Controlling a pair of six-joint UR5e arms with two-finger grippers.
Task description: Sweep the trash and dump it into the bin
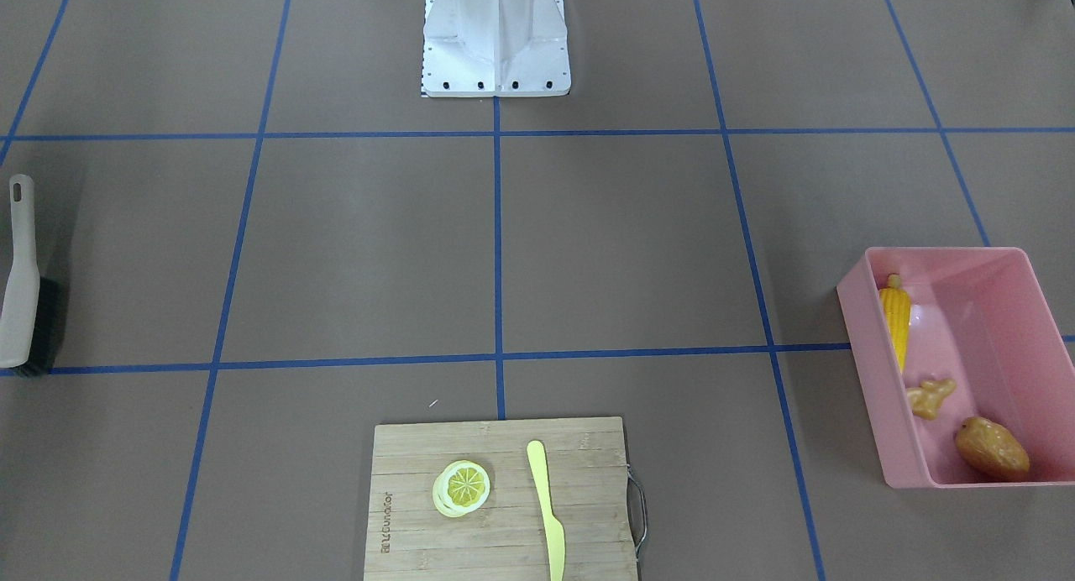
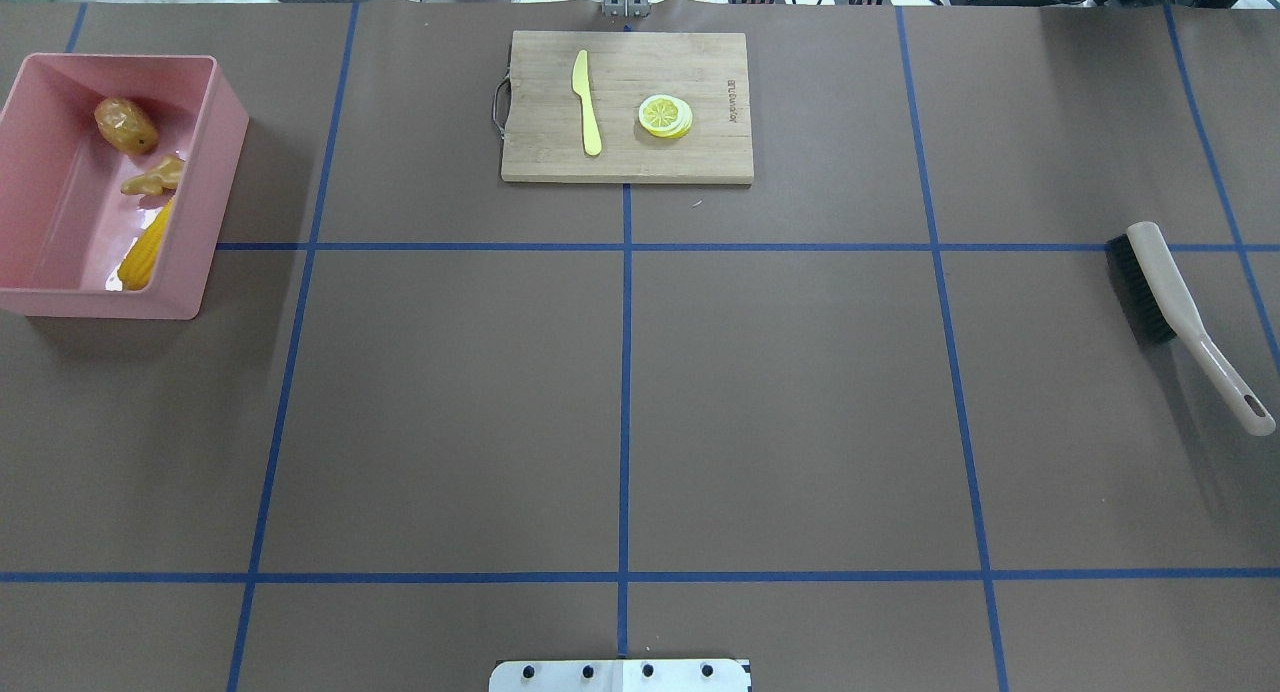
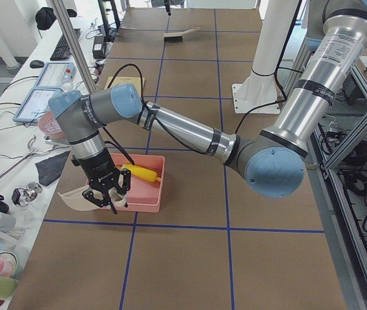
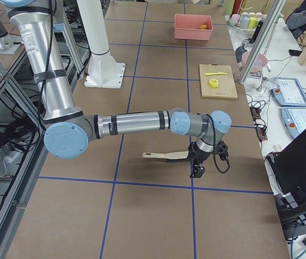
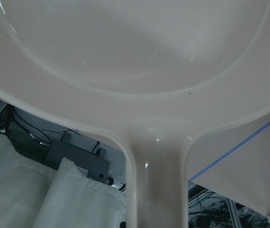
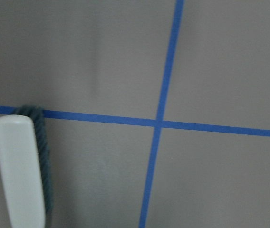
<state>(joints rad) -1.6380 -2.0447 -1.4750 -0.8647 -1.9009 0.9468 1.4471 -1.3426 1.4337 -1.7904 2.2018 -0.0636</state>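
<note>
Inside the pink bin [image 2: 226, 162], at the far corner of the desk [image 2: 780, 392] on the robot's left, all three pieces of trash lie along the wall that faces the middle of the desk. The brown potato [image 2: 126, 125] is at the bin's far end, the knobbly tan ginger root [image 2: 155, 177] is next to it, and the yellow corn cob [image 2: 142, 255] lies lengthwise at the near end. In the left side view the left gripper [image 3: 106, 196] hangs at the bin's outer corner with the beige dustpan [image 5: 135, 57] held in its jaws. The left wrist view is filled by the pan's pale scoop and its handle, and the jaws are clamped on the pan. To the robot's right of the bin, along the same far edge, sits a wooden cutting board [image 2: 540, 157] carrying a yellow knife [image 2: 587, 102] and a lemon slice [image 2: 665, 115]. A short brand mark [image 2: 731, 100] runs along the board's edge farthest from the bin, its letters too small to read with certainty. At the end of the desk opposite the bin, a brush [image 2: 1180, 307] with a beige handle and dark bristles lies flat. In the right side view the right gripper [image 4: 197, 168] hovers close by its bristle end, and its jaws are wide open. Blue tape lines [image 2: 625, 372] cross the brown desk, and the robot's white base plate [image 2: 620, 675] sits at the near edge, well apart from the bin.
</note>
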